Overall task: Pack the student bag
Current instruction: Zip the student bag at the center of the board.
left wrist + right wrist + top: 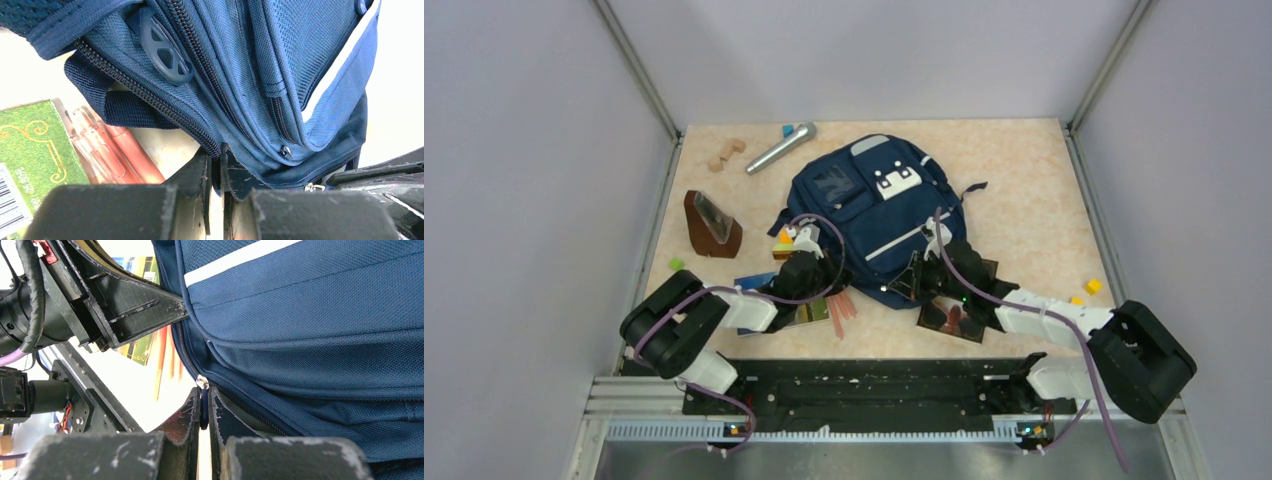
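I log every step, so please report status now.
Left end effector pinching student bag edge. Right end effector shut on zipper pull. Pens lie close beside bag.

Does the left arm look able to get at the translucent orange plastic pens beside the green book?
Probably yes: the orange pens lie uncovered right beside the left gripper, but it is shut on the zip edge of the navy-blue fabric backpack and must let go first.

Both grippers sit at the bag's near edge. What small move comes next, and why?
Probably the right gripper draws the zipper pull along its track: its jaws are shut on the pull, while the left gripper pinches the zipper edge of the student bag, bracing it.
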Robot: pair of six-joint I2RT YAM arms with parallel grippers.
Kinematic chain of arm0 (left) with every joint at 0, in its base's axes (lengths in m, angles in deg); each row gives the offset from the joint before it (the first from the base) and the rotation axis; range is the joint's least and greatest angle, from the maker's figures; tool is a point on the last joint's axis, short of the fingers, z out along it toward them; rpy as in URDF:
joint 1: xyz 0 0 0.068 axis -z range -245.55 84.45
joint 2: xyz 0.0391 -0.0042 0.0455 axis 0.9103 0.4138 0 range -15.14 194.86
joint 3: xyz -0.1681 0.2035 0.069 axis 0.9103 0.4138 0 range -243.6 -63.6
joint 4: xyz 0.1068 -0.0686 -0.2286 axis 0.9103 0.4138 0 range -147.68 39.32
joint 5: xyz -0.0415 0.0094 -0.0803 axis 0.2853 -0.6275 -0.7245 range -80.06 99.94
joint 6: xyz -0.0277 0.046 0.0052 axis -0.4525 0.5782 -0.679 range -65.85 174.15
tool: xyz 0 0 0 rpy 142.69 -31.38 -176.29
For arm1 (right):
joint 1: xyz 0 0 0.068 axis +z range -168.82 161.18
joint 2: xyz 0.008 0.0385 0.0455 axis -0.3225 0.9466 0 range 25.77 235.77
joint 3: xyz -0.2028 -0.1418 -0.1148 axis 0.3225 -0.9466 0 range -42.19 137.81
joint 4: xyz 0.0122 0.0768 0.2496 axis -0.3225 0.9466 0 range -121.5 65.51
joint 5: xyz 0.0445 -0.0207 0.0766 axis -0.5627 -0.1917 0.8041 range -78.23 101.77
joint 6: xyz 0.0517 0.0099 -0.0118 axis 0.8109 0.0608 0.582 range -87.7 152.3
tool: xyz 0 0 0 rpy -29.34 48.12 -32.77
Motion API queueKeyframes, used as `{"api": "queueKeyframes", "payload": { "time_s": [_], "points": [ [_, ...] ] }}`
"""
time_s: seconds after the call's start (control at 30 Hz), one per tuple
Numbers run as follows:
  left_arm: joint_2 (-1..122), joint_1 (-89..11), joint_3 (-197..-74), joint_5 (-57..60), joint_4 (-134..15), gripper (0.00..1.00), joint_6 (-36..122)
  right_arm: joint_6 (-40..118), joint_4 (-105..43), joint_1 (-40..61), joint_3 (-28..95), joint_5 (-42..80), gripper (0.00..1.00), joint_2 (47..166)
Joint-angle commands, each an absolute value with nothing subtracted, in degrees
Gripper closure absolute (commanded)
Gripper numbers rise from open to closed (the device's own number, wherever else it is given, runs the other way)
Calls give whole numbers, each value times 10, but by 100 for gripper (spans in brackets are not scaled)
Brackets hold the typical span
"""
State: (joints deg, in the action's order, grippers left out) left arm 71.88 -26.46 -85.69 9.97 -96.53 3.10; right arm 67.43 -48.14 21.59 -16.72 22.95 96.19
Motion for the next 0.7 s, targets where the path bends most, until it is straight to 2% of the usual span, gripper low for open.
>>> {"api": "queueKeyframes", "payload": {
  "time_s": [0.0,0.1,0.27,0.67],
  "points": [
    [700,-262,-865,94,-977,93,45,673,-485,221,-177,213,100,945],
    [694,-265,-863,114,-970,93,46,672,-473,221,-179,202,100,931],
    [677,-270,-865,129,-949,100,54,656,-437,222,-180,177,100,902],
    [660,-304,-901,140,-887,100,105,625,-376,221,-183,137,100,864]
  ]
}}
